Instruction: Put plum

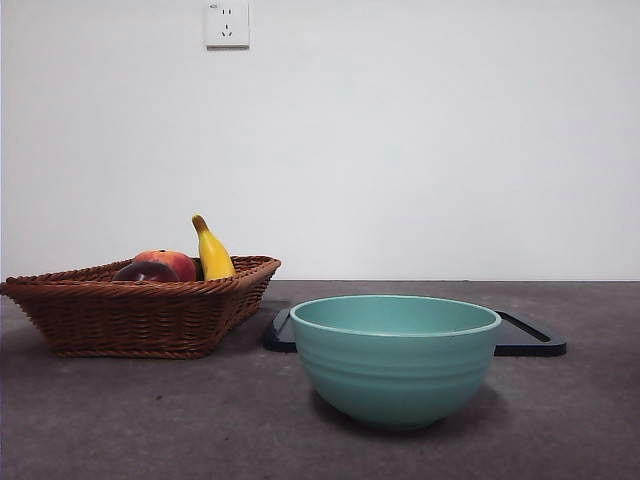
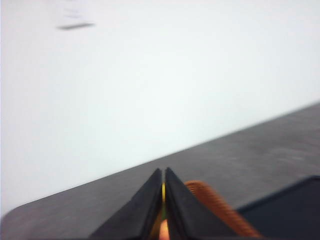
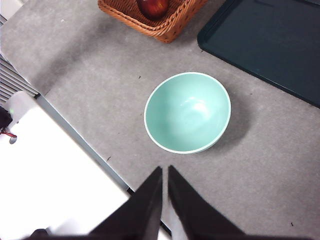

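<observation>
The plum [image 1: 143,272] is dark maroon and glossy. It lies in the brown wicker basket [image 1: 140,315] at the left, beside a red-orange fruit [image 1: 175,262] and an upright yellow banana [image 1: 212,252]. In the right wrist view a dark red glossy fruit [image 3: 152,7] shows in the basket [image 3: 167,27]; I cannot tell whether it is the plum. My right gripper [image 3: 165,171] is shut and empty, high above the table's near edge, short of the teal bowl [image 3: 187,112]. My left gripper [image 2: 164,173] is shut and empty, held level in the air, short of the basket. Neither gripper shows in the front view.
An empty teal bowl [image 1: 395,355] stands in the front middle of the table. A flat black tray [image 1: 530,340] lies behind it to the right, and also shows in the right wrist view [image 3: 270,40]. A white wall with a socket [image 1: 227,23] is behind.
</observation>
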Controlling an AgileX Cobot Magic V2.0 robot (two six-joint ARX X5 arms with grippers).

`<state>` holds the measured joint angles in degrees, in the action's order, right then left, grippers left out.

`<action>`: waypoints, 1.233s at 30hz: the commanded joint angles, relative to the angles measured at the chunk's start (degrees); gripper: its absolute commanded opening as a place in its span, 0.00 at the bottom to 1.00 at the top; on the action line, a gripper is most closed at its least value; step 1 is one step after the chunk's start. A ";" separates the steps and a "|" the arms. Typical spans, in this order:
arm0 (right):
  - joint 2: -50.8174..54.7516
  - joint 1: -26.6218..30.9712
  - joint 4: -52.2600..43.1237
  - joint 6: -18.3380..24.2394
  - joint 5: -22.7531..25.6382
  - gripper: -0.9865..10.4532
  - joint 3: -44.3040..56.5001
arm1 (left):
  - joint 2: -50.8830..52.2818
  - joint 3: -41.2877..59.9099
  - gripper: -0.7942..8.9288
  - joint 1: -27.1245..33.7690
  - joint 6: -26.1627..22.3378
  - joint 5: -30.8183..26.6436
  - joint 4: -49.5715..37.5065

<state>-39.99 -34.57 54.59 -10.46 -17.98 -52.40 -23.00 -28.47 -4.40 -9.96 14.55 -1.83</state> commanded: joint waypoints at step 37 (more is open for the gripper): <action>-0.33 -0.55 -0.59 0.66 -0.02 0.09 -0.96 | 22.84 27.82 0.09 3.37 4.04 -7.78 12.31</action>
<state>-39.99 -34.57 54.59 -10.44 -17.98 -52.40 -0.30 -1.85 -1.13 -6.48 6.81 10.02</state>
